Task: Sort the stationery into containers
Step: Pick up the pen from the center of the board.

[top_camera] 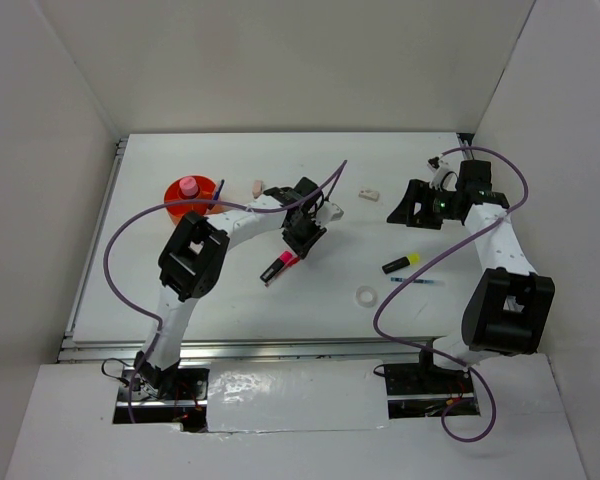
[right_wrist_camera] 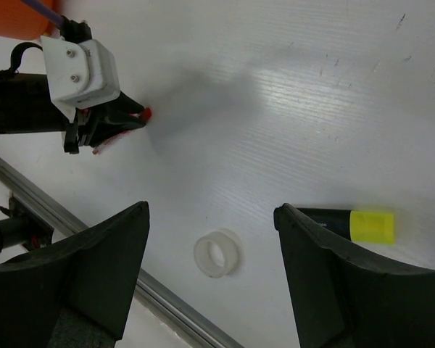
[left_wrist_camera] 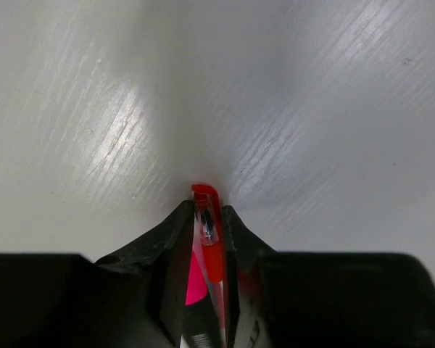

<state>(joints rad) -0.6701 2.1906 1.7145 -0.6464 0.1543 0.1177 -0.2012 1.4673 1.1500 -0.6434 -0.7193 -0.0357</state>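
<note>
Gripping a slim red pen between the left tool's fingers, clear glossy tip, right tool spread wide

There is one orange tub. There is one glue stick, and it has a pink cap. There are two small erasers: one peach eraser and one white eraser. There are two highlighters: one pink highlighter and one yellow-and-black highlighter. There is one red pen. There is one thin blue pen out on the table. One thin dark stick shows by the tub, but it is too small to tell if it is a second blue pen. There is one clear tape ring. There are two robot arms: one left arm and one right arm.
</note>
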